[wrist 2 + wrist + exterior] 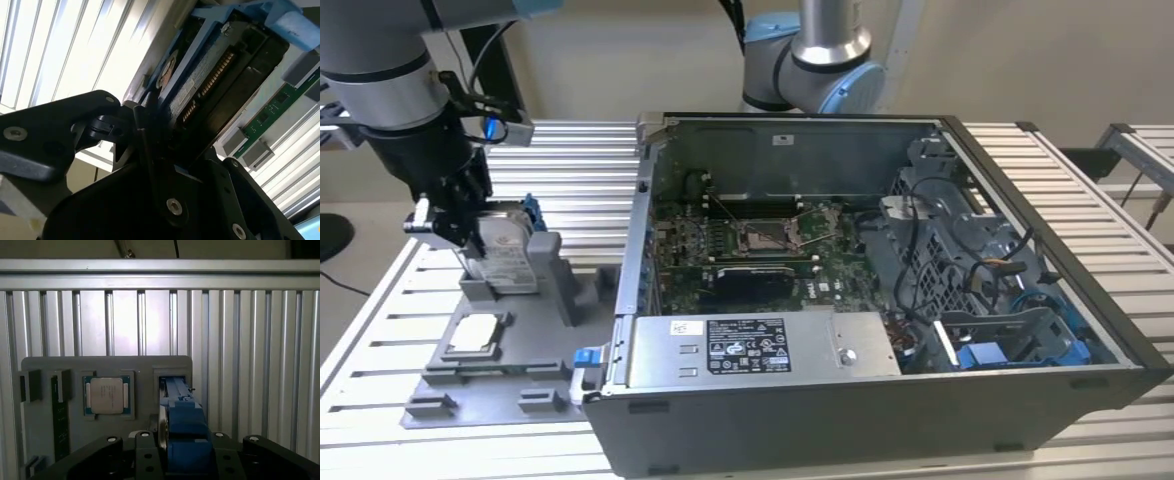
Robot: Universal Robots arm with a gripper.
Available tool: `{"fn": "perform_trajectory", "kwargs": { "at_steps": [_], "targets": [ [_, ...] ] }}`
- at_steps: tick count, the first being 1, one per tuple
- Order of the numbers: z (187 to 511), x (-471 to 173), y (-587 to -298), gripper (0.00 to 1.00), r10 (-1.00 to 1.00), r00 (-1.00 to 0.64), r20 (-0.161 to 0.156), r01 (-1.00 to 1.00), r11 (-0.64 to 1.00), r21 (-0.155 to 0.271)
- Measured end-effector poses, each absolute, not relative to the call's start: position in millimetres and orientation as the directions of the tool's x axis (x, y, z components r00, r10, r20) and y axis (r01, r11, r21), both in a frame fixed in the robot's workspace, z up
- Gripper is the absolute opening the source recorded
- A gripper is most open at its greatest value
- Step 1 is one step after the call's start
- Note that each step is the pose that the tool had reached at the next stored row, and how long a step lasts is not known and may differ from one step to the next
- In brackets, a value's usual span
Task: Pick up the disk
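Here the gripper is closed onto the disk, its jaws pressed against the two flat faces, as both wrist views suggest. The disk stands on edge in the upright slot of a grey holder on the slatted surface, at the exterior view's left, beside the open computer case. Whether its lower edge has cleared the slot I cannot tell. The hold looks to sit high on the blue frame, so a pull that is not straight could wedge the frame in the slot, drag the holder and jolt the chip, or let the disk pivot and slip.
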State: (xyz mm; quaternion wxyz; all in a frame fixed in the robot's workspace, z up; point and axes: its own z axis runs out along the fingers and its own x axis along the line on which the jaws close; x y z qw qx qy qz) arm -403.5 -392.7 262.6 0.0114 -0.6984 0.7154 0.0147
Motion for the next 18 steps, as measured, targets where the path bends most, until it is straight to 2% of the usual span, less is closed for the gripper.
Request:
{"fn": "perform_trajectory", "kwargs": {
  "at_steps": [8, 10, 12, 15, 18],
  "targets": [
    [262.5, -403.4, -392.8, 0.00, -0.999, -0.024, -0.038, -1.000, 0.024, 0.005],
    [262.6, -403.5, -393.9, 0.00, -0.998, -0.024, -0.055, -1.000, 0.024, 0.006],
    [262.5, -403.5, -394.0, 0.00, -0.998, -0.024, -0.058, -1.000, 0.024, 0.006],
    [262.4, -403.5, -394.0, 0.00, -0.998, -0.024, -0.052, -1.000, 0.024, 0.005],
    [262.5, -403.4, -394.0, 0.00, -0.999, -0.024, -0.030, -1.000, 0.024, 0.005]
  ]
}}
